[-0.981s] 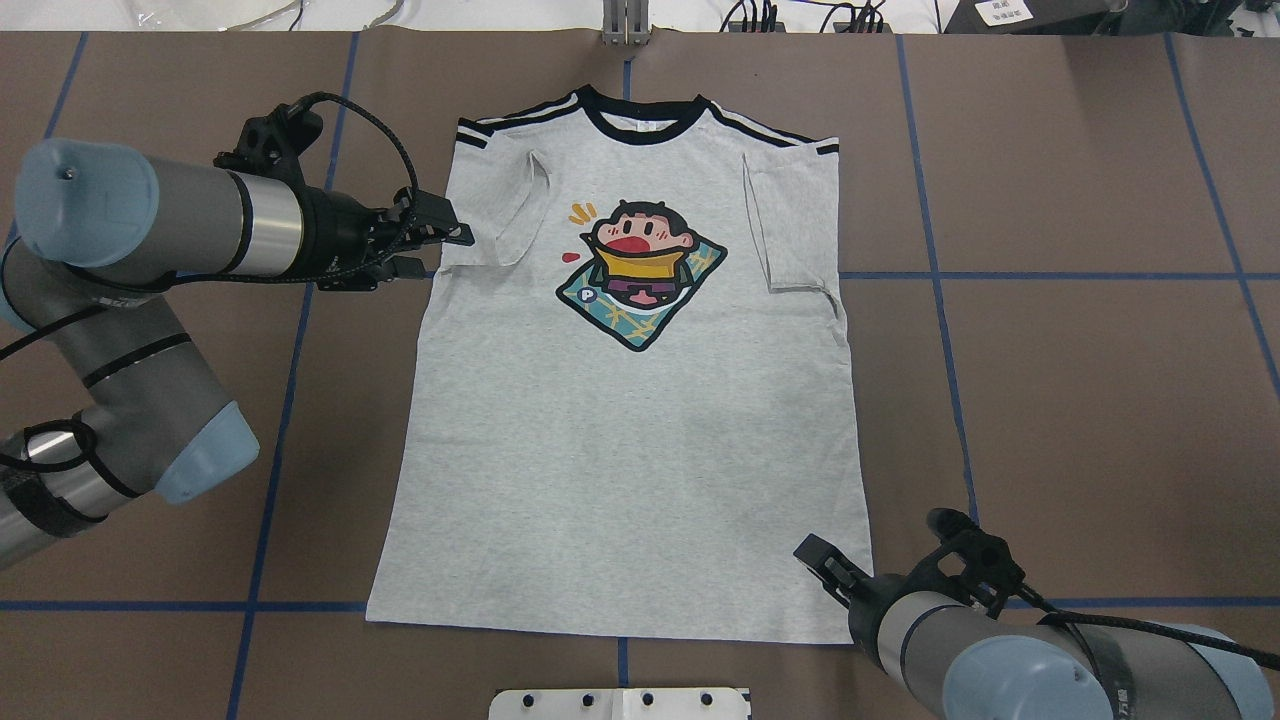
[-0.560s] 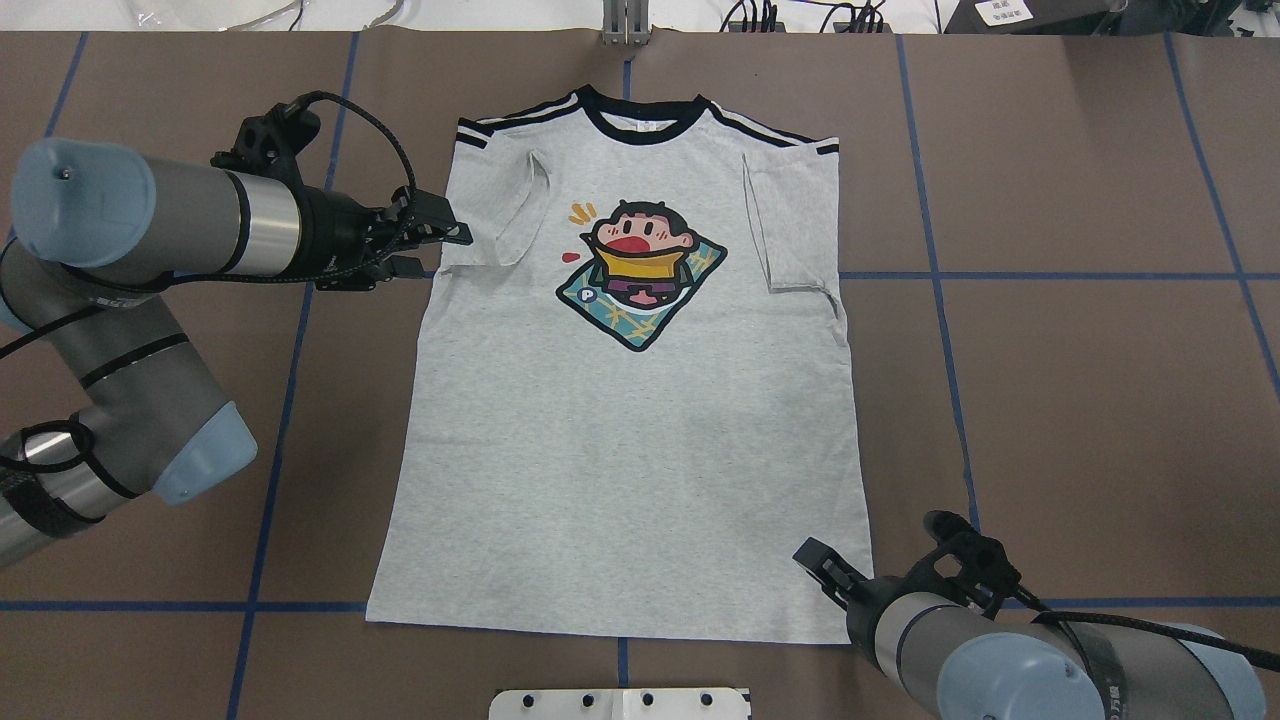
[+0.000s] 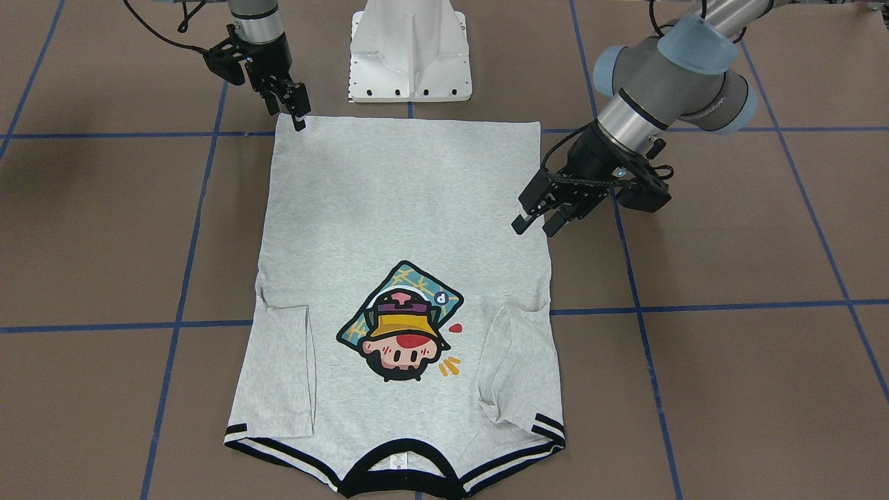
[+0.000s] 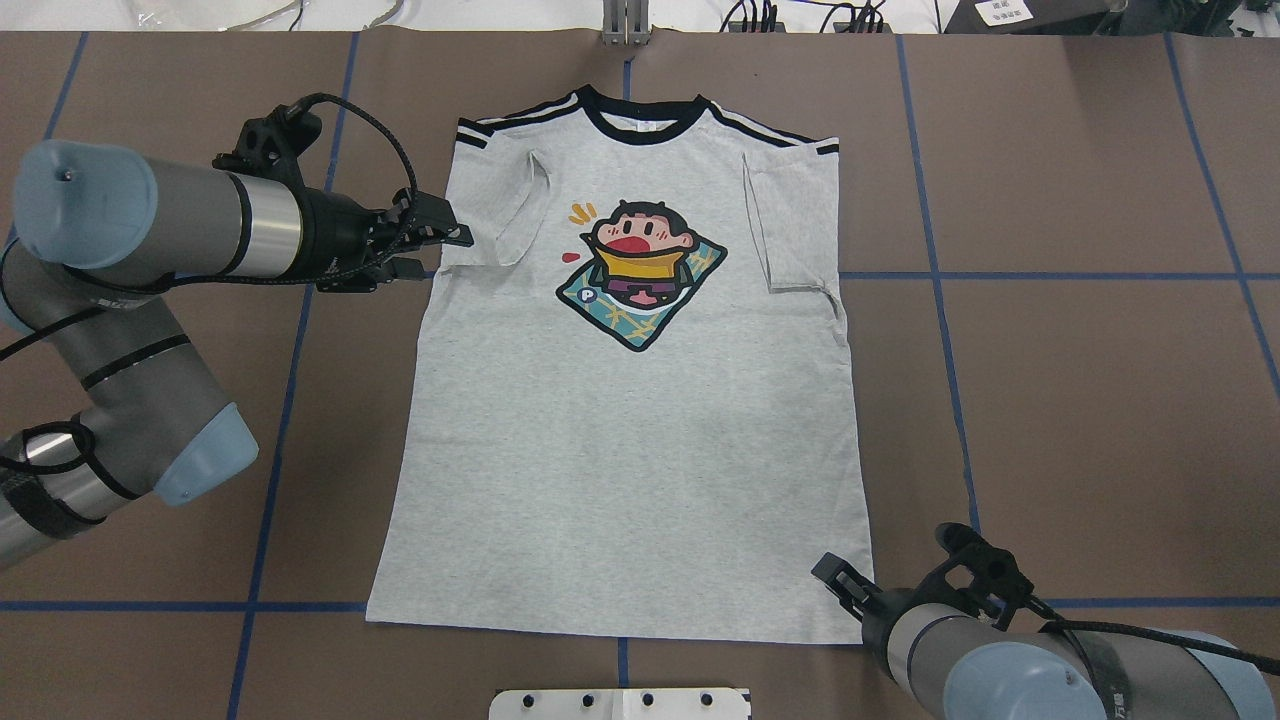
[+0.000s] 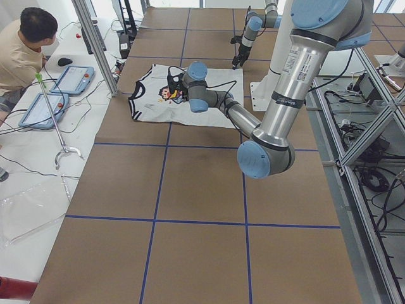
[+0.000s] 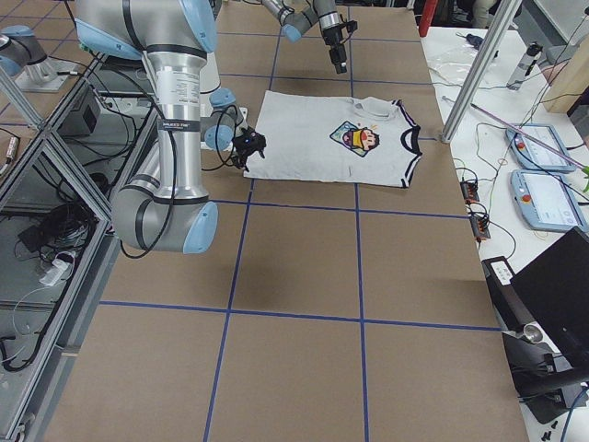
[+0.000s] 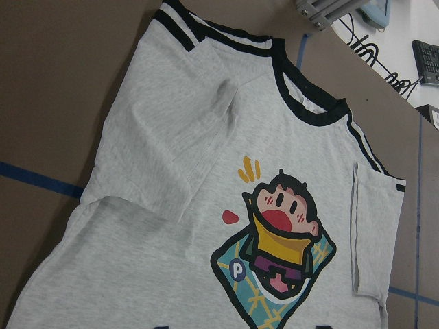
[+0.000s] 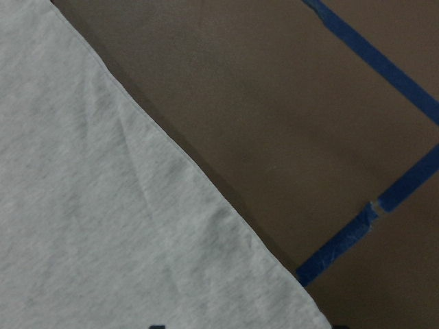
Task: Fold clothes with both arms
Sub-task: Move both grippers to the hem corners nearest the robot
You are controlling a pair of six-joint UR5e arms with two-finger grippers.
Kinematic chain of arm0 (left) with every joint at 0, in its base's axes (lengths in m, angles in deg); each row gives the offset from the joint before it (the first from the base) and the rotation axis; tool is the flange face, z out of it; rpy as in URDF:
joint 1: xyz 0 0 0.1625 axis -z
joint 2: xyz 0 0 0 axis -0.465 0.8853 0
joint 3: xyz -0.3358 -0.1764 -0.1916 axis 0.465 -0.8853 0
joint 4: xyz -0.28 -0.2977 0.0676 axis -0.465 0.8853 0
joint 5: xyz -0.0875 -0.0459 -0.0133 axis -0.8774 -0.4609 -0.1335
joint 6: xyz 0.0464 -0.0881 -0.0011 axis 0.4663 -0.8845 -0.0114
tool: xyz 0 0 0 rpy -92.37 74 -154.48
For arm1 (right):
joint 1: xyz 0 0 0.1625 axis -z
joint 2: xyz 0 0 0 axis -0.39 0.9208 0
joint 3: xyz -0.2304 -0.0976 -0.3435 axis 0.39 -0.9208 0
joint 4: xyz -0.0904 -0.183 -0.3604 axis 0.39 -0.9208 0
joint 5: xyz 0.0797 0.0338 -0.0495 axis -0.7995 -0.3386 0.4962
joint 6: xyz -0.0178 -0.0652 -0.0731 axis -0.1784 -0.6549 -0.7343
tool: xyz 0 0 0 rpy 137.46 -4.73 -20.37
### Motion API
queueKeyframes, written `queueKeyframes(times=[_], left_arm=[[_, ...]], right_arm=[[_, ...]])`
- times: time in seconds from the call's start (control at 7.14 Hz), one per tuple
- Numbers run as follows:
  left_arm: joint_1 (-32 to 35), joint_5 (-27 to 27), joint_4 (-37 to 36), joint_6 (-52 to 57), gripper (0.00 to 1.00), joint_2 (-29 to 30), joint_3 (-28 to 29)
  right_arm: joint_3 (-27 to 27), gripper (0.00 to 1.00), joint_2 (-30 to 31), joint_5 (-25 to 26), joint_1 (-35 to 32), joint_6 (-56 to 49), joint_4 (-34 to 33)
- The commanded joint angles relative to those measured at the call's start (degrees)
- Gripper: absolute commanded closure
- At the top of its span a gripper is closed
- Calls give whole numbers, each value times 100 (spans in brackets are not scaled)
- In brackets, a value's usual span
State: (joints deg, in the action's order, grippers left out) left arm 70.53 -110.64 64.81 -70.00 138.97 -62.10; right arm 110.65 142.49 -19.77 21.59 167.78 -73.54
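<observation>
The brown worktop (image 4: 1050, 400), marked into squares by blue tape lines (image 4: 940, 275), carries the light grey T-shirt (image 4: 620, 450) near its middle. The T-shirt lies flat and front up, hem toward the robot's white pedestal base (image 3: 410, 48) and black collar (image 4: 645, 125) on the far side. Both short sleeves are turned inward onto the chest, one on either side of the cartoon head print (image 4: 640, 275).

The left arm (image 4: 150, 220) reaches in high over the worktop from the shirt's side, about level with the print. The right arm (image 4: 1000, 670) comes in at the hem corner on the robot's right.

The left gripper (image 3: 533, 228) stands just beside the shirt's side edge, below the folded sleeve, its two fingers parted with a clear gap and nothing between them. The right gripper (image 3: 288, 111) points down at the hem corner (its lower fingertip overlaps the cloth edge in the front-facing view, though whether it touches is unclear); its fingers also stand apart and hold nothing. The right wrist camera shows that corner's edge running diagonally over bare worktop.
</observation>
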Motion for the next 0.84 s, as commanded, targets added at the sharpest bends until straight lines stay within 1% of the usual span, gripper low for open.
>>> queueKeyframes(times=[0.0, 0.42, 0.56, 0.7], left_arm=[[-2, 11, 7, -3, 23, 7, -6], [-11, 3, 7, 6, 23, 7, 3], [-11, 3, 7, 6, 23, 7, 3], [-11, 3, 7, 6, 23, 7, 3]], right_arm=[[-98, 18, 4, -243, 49, 2, 0], [-124, 18, 12, -280, 163, 20, -35], [-116, 20, 12, -280, 163, 20, -35], [-124, 25, 38, -271, 189, 28, -35]])
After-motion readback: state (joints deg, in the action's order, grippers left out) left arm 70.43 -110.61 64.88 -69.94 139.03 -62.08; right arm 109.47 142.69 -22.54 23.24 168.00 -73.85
